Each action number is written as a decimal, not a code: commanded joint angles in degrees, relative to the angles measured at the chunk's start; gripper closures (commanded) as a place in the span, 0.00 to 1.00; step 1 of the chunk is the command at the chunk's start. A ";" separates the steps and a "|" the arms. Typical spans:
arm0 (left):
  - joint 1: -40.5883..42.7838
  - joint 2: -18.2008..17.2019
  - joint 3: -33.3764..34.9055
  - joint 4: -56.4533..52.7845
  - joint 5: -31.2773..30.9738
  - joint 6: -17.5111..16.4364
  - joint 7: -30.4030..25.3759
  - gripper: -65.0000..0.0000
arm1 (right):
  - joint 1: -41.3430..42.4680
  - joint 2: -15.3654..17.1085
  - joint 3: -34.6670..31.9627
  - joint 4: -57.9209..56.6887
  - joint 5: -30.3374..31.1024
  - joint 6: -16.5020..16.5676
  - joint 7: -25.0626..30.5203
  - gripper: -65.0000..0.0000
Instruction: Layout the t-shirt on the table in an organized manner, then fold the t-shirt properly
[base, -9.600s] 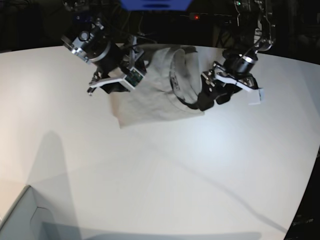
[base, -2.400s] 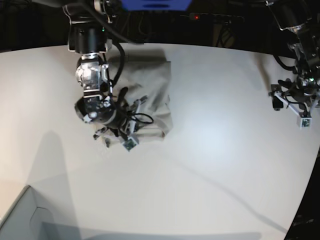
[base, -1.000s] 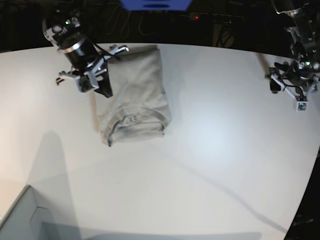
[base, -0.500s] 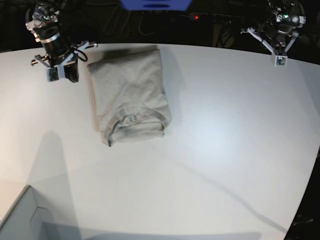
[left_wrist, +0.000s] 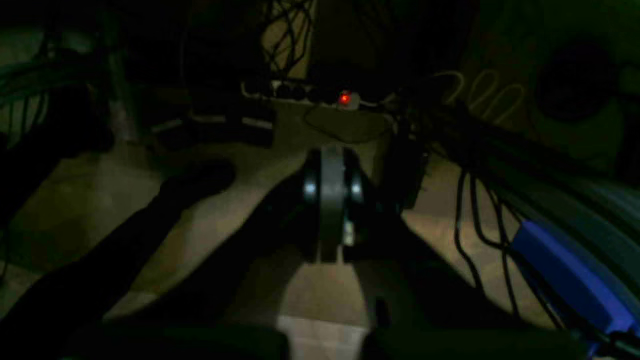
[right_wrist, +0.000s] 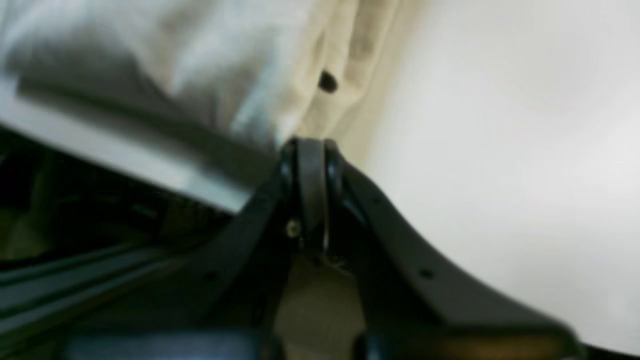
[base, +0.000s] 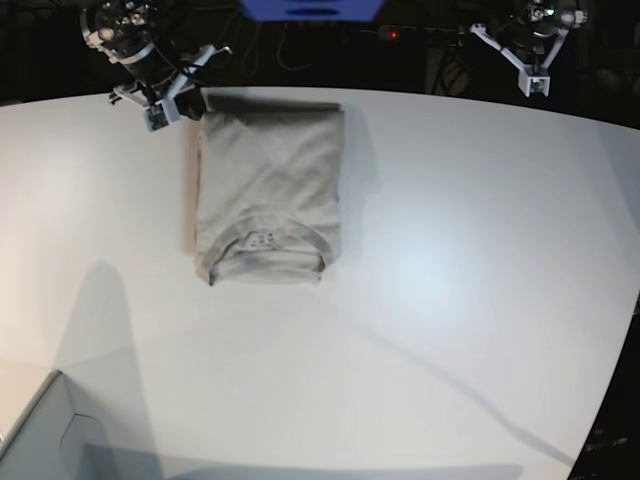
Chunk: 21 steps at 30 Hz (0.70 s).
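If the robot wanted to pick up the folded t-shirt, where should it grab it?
Probably the t-shirt's long right edge, coming in low from the bare table side. It lies flat in a neat rectangle, so pinching all stacked layers there should keep the fold together.

The folded t-shirt (base: 268, 190) lies on the table (base: 450, 300), toward its far left part. The right pincer (base: 185, 100) hangs just beside its far left corner; the left pincer (base: 530, 60) is well apart, beyond the far edge.

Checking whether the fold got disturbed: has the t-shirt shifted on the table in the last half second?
Yes. The t-shirt slid slightly toward the base view's right; its right edge lies further from the table's left side.
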 joint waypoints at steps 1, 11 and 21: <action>0.27 -0.33 -0.20 0.25 -0.25 0.17 -0.48 1.00 | -0.35 0.21 -0.44 1.06 0.90 0.25 2.42 1.00; -0.87 -0.33 0.06 -8.45 -0.08 0.17 -4.61 1.00 | -2.37 -0.23 9.58 2.55 1.07 0.25 2.78 1.00; -8.61 -1.47 1.99 -38.87 0.27 0.17 -25.98 1.00 | -10.81 -1.37 13.10 -2.19 0.90 0.25 3.13 1.00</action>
